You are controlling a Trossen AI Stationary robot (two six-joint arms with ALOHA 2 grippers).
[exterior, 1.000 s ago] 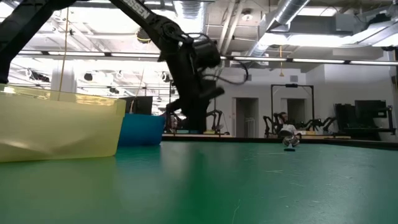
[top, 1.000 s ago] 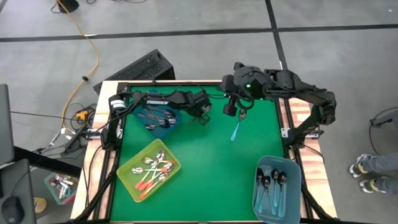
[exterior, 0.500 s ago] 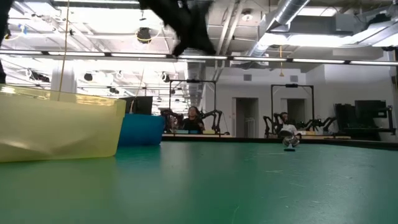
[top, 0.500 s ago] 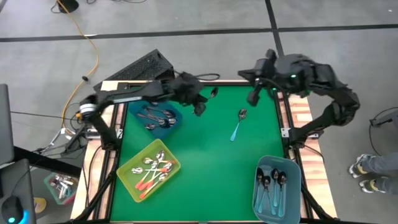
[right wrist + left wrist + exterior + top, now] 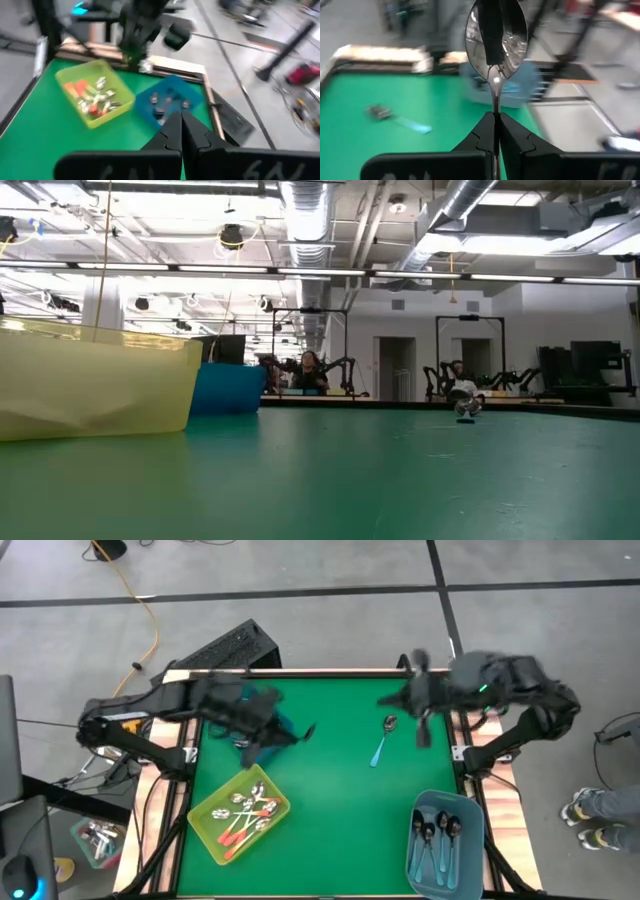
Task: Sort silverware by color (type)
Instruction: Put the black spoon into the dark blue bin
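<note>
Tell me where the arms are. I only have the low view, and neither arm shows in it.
Observer: The left gripper is shut on a grey spoon, above the mat by the dark blue bin.
Operator: And the right one?
Observer: The right gripper is shut and empty, above the mat beside the loose spoon.
Operator: What colour is that spoon's handle? I can't tell from here.
Observer: Teal. Spoons like it lie in the light blue bin on the right side.
</note>
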